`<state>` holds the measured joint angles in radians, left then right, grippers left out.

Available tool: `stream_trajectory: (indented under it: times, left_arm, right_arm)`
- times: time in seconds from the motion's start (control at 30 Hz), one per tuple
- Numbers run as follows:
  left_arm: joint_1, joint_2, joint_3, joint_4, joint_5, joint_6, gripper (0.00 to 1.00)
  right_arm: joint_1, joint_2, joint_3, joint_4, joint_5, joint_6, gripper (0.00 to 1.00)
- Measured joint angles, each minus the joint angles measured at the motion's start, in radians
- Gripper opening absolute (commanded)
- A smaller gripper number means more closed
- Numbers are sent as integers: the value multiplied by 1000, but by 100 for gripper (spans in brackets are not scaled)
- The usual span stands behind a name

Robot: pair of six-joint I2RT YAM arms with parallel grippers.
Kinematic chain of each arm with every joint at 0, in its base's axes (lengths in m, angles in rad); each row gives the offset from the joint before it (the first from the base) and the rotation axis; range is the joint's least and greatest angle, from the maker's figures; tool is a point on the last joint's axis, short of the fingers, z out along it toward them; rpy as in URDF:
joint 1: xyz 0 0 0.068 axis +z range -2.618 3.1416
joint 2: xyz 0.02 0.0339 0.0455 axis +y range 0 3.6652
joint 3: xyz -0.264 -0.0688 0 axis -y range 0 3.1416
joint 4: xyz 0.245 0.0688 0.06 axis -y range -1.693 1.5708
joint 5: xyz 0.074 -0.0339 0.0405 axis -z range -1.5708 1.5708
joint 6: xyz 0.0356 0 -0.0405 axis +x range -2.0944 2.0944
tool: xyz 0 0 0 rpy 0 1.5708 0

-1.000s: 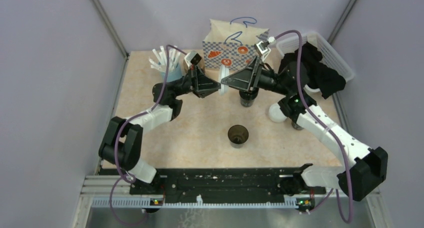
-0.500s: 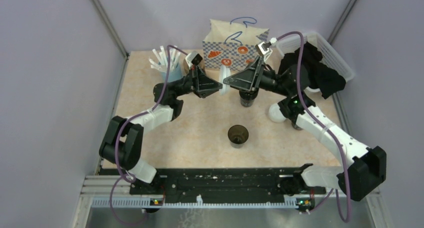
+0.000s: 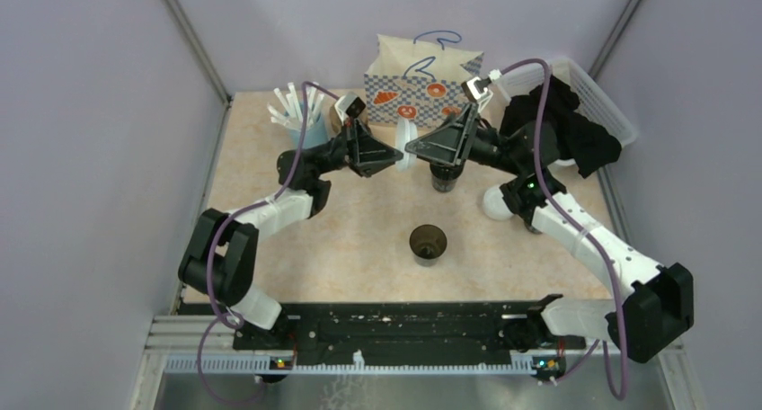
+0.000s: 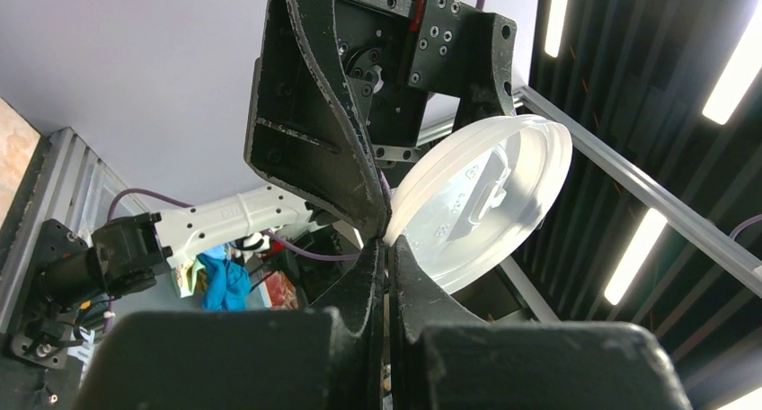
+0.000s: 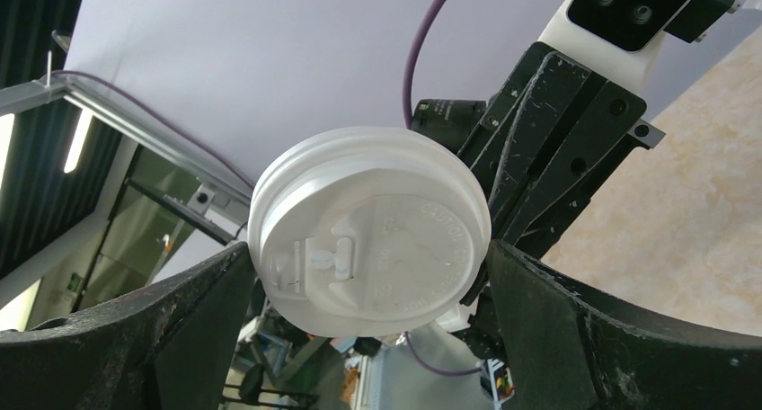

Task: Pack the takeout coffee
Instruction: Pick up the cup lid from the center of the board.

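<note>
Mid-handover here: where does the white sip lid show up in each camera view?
Top external: white sip lid, mid-picture, edge-on at the left gripper tip.
Left wrist: lid right of centre, tilted up to the right.
Right wrist: lid dead centre, top face toward camera.
Shared landmark: the left gripper pinching its rim.

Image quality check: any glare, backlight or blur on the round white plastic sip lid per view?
Left wrist: round white plastic sip lid backlit and translucent, ceiling strip lights blown out, detail weak. Right wrist: lid sharp, evenly lit, embossing visible; right gripper's fingers dark in the foreground. Top external: even light, no glare, lid edge-on and tiny.
</note>
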<state>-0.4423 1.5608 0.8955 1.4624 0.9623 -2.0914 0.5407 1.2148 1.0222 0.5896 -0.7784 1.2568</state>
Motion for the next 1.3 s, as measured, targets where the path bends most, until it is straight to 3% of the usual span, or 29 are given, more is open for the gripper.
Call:
stream_trajectory:
  times: [0.47,0.6,0.87,1.0,1.1,1.2,1.3]
  left_arm:
    - [-8,2,0,5,-7,0,0]
    - [-8,-18,-12,-52,3,81,0]
    - [14,-249,-3,-713,-14,535,0]
    - [29,-282,148,-1228,-116,801,0]
    - [32,-266,307,-1577,-222,990,0]
    - [32,-257,412,-1827,-319,1136,0]
    - [31,-259,428,-1983,-386,1220,0]
  right_arm:
    - [-1,-24,0,-37,-5,-47,99]
    - [-1,-65,21,-195,16,-161,99]
    - [-20,-239,102,-678,188,-486,99]
    - [-23,-336,140,-917,332,-750,96]
    - [-13,-359,145,-1001,349,-961,99]
    - [79,-344,171,-1089,358,-1242,98]
    - [269,-256,257,-1163,411,-1487,93]
